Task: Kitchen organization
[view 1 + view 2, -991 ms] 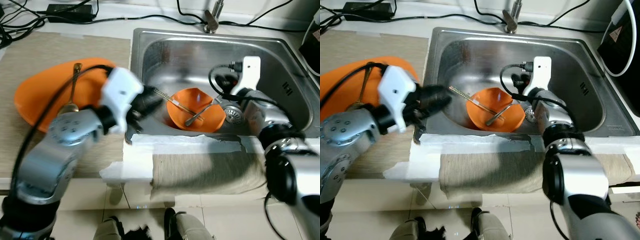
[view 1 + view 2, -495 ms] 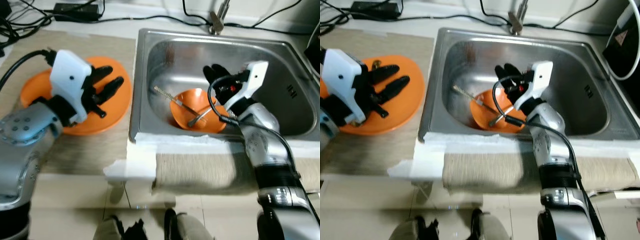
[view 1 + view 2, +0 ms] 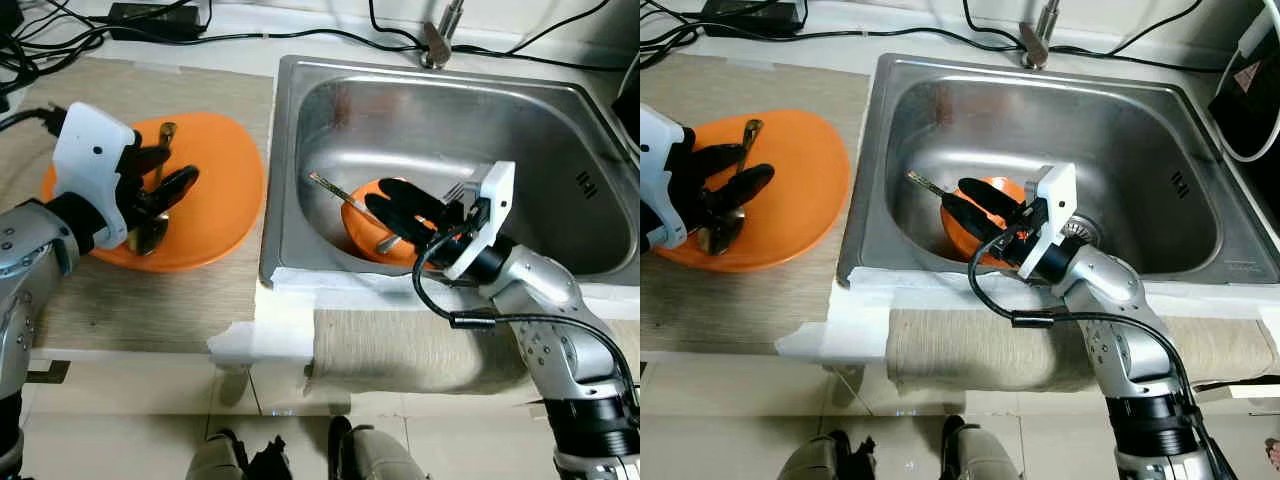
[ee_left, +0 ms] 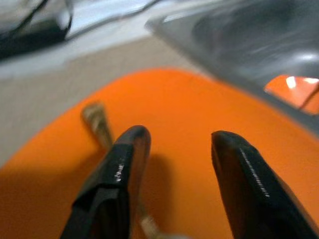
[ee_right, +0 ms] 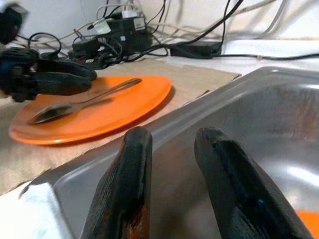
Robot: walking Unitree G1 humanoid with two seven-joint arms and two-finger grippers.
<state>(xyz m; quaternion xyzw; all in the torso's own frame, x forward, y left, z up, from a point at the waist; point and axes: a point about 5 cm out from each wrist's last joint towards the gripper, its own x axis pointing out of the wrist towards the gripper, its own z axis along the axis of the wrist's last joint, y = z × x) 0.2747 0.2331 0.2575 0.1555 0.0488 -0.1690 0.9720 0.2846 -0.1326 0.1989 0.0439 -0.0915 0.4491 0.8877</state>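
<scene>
No brand or readable writing shows on anything here; a small red-and-white label on the black appliance [image 3: 1250, 75] at the far right is too small to read.

The left gripper [image 3: 160, 185] hovers over the orange plate [image 3: 215, 205] on the beige mat [image 3: 150, 290] left of the sink, its forearm coming in from the left edge and its black fingers spread apart, pointing right and holding nothing. A metal spoon [image 3: 735, 195] lies on the plate just beneath those fingers, its handle pointing to the far side.

The right arm bends at the elbow over the taped near rim of the steel sink [image 3: 540, 130] and reaches leftward into the basin. The right gripper [image 3: 985, 210] sits low over the orange bowl [image 3: 365, 215] near the sink's front wall, fingers parted with a gap between them, gripping nothing. Two utensils rest in the bowl: a thin one [image 3: 335, 190] sticks out over the bowl's left edge, and a fork [image 3: 452, 190] shows its tines to the right of the gripper.

Black cables [image 3: 250, 35] run along the counter behind the sink.
</scene>
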